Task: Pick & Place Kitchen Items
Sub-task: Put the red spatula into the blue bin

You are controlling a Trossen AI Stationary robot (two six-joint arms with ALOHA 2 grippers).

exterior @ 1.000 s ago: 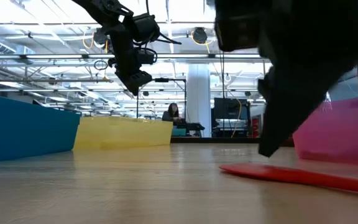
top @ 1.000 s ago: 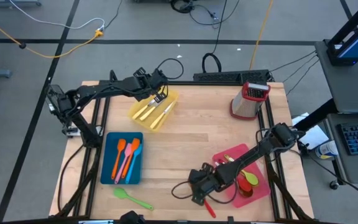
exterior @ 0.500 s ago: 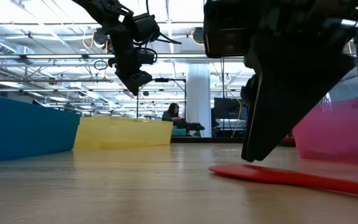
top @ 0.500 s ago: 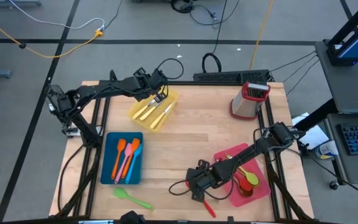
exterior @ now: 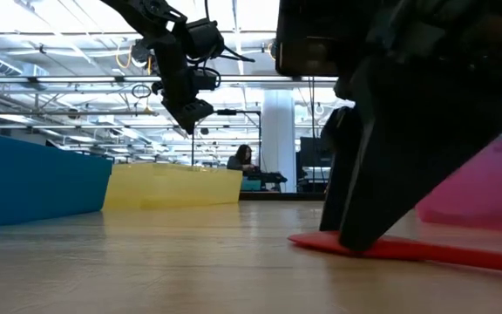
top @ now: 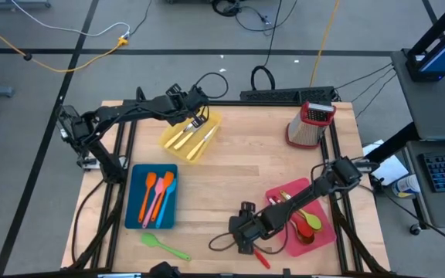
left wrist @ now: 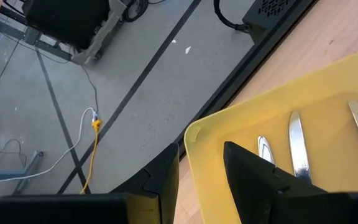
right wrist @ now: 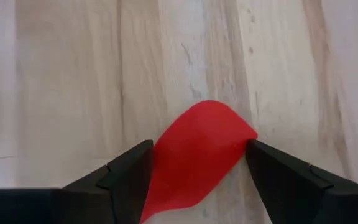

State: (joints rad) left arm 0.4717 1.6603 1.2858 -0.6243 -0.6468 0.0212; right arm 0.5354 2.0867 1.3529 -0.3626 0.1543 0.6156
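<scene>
Right wrist view shows the right gripper [right wrist: 194,171] spread wide astride the red spatula [right wrist: 194,149] lying on the table [right wrist: 61,93]; close squarely on it; left gripper [left wrist: 201,168], part open, hovers over the yellow tray [left wrist: 328,81].

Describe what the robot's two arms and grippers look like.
Both arms are dark, slim and jointed, with black cables looping off them. The left gripper and right gripper each end in two matte black, wedge-shaped fingers. No markings show.

No readable text, labels, brands or numbers in any view.
</scene>
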